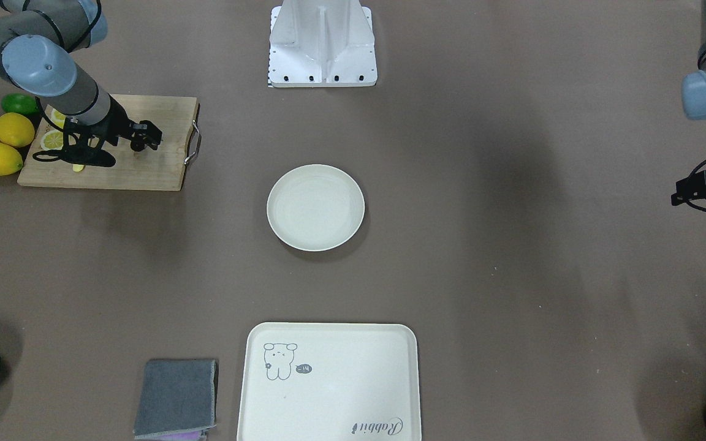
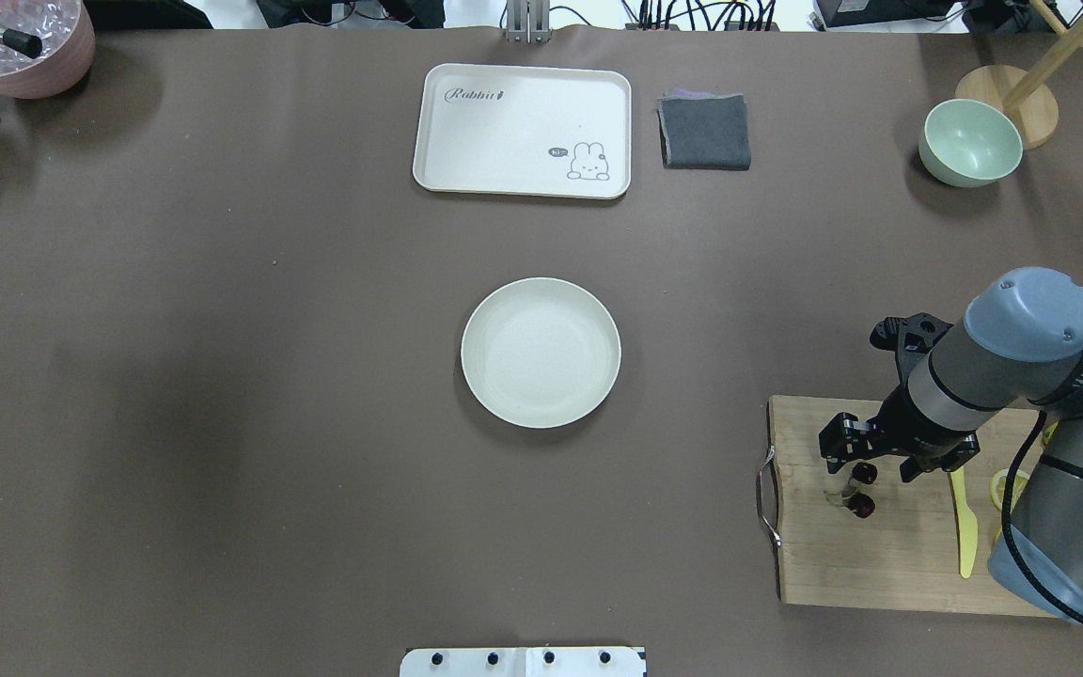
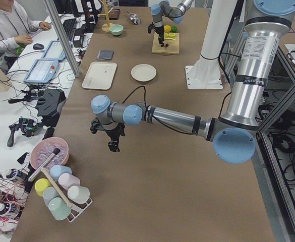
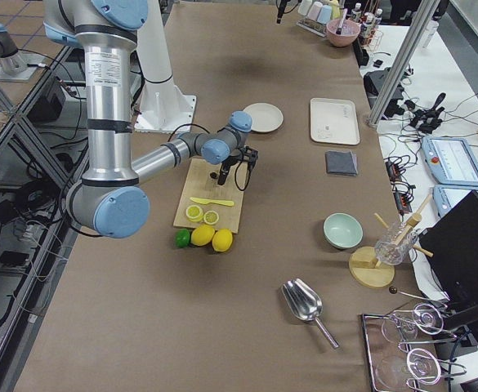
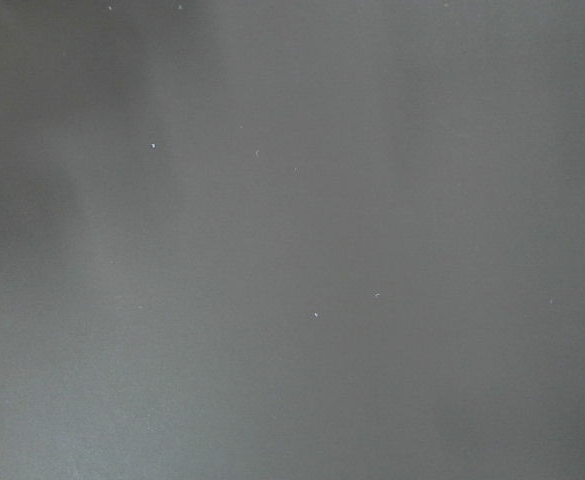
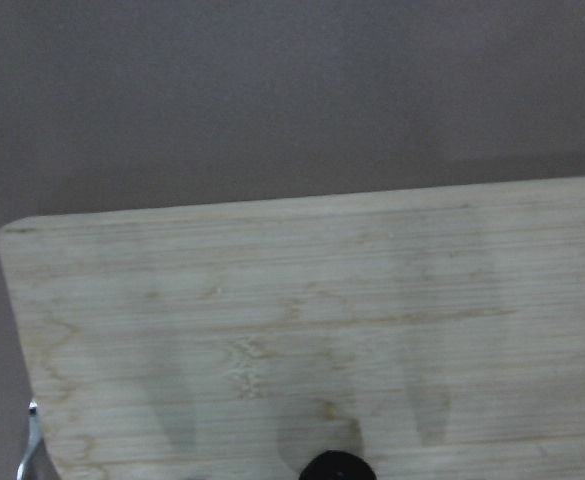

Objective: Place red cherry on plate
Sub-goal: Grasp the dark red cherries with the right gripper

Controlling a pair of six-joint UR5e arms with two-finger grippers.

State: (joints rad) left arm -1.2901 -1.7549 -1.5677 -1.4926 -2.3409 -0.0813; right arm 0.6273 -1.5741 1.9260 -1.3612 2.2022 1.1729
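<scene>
Overhead exterior view: we log the red cherry [image 2: 864, 508] on the wooden cutting board [image 2: 880, 564], at the board's handle end. The board lies by the robot's edge of the tabletop, toward its right end. The plate [image 2: 540, 353] sits bare at the tabletop's middle, well apart from the board.

The right pincer [image 2: 844, 459] hangs over the handle end with its tips right at the pair. We cannot tell whether they touch it. The jaws are spread. The right wrist view gives only board grain and one dark fruit [image 6: 337, 467] at its bottom edge. The left pincer [image 1: 702, 190] is at the tabletop's left end over bare cloth, its jaws spread too.

Orientation: the two fruits lie one behind the other. The pair's long axis therefore runs roughly from the robot's edge toward the operators' edge, parallel to the board's handle end. The pale stems bow out toward the handle, that is, toward the tabletop's middle.

Our judgement: the right arm is far the nearer. The grasp turns on closing across the stems or one fruit, crosswise to that axis. The carry then goes toward the middle.
</scene>
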